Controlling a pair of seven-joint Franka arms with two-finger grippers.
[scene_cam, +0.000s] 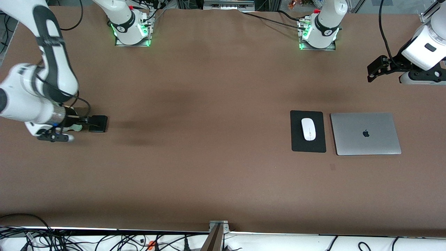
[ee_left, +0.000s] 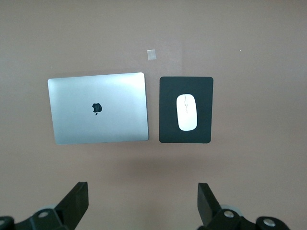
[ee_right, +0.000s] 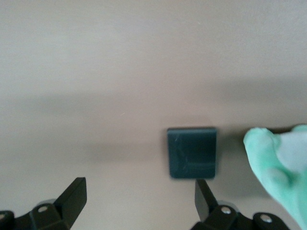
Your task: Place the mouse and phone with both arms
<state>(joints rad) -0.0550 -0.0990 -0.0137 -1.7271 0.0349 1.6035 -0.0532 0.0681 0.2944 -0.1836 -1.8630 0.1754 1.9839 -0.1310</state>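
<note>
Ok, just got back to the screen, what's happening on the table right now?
The mouse lies on the black pad beside the closed laptop. The left hand waits open, raised near the table's left-arm end. The right hand is open, low at the phone, which lies flat on the table, ungripped. A green thing sits beside it.

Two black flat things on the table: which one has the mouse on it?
The larger matte black pad beside the laptop carries the mouse. The smaller glossy phone lies bare by the right gripper.

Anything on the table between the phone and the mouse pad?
No: between the phone, by the right gripper, and the mouse pad holding the mouse, the front view shows only bare brown table.
</note>
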